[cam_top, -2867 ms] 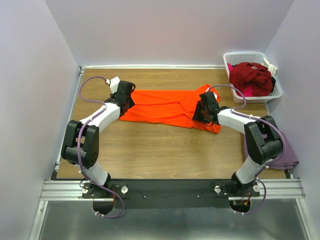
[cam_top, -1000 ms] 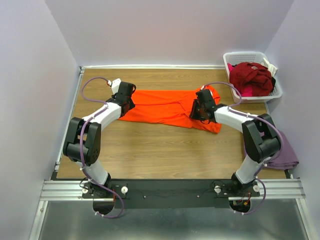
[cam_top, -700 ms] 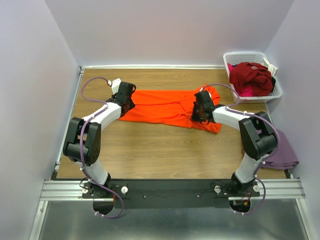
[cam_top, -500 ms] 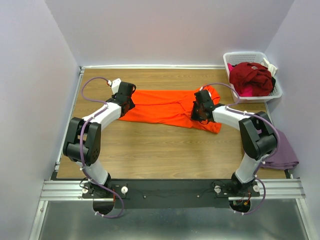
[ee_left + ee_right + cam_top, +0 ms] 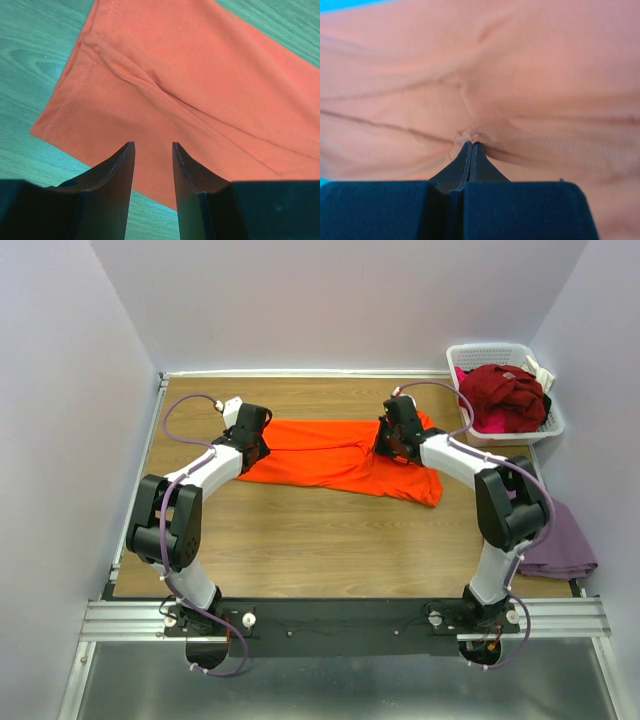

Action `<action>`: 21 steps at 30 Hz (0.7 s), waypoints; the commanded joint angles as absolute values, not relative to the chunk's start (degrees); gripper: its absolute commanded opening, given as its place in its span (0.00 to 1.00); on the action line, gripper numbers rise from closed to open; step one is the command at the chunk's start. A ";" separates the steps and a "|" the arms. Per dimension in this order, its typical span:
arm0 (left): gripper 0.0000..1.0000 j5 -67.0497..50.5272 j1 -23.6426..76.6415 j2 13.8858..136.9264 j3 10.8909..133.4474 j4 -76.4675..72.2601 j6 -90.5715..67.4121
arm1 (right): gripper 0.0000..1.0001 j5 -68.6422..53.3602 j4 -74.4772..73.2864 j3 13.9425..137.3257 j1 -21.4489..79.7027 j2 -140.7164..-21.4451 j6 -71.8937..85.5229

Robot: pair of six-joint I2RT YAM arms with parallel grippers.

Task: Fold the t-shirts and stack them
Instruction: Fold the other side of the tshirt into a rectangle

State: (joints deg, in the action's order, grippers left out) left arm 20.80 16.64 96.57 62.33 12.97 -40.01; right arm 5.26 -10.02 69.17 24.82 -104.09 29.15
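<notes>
You had the wooden table [image 5: 300,540] in front of you, with the orange t-shirt [image 5: 330,455] spread flat across its far half, running left to right between your two arms. In the far right corner stood the white basket [image 5: 505,348]. A dark red t-shirt [image 5: 505,390] was heaped in it, and a bit of a pink t-shirt [image 5: 492,422] showed beneath. A mauve-purple t-shirt [image 5: 560,545] lay at the table's right edge, partly hidden behind your right arm and well apart from the orange one.

Your left gripper [image 5: 152,147] sat at the orange t-shirt's [image 5: 200,90] left end, near its stitched hem. Its fingers [image 5: 117,170] were apart with a narrow gap, and orange cloth showed between them. I could not tell whether the tips touched the cloth.

Your right gripper [image 5: 470,145] was at the shirt's far right part, about midway between the far and near edges. Its fingers were pressed together on a small pinched ridge of the orange t-shirt [image 5: 520,75], and creases ran out from the pinch to both sides. In the top view that right gripper [image 5: 398,435] sat on the cloth, and the shirt's near right corner reached toward you past it.
</notes>
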 commanded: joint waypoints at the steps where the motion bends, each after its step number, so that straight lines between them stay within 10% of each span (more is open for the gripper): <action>1: 0.45 20.65 16.96 97.56 64.07 13.53 -39.02 | 0.01 8.35 -10.37 75.66 25.31 -110.29 25.93; 7: 0.44 20.48 16.96 98.00 64.51 13.62 -38.67 | 0.02 9.40 -12.13 84.28 25.31 -118.55 23.47; 13: 0.44 20.13 17.05 98.35 64.51 13.62 -38.32 | 0.44 13.80 -16.00 90.09 25.31 -121.74 21.71; 21: 0.44 20.65 17.05 98.35 64.34 13.62 -38.32 | 0.53 16.79 -17.14 83.68 25.31 -111.47 21.36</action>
State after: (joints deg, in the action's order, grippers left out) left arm 20.56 16.64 97.86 63.31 13.06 -38.87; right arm 13.06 -15.14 87.29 24.82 -119.42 22.22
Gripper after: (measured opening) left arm 0.441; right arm 0.522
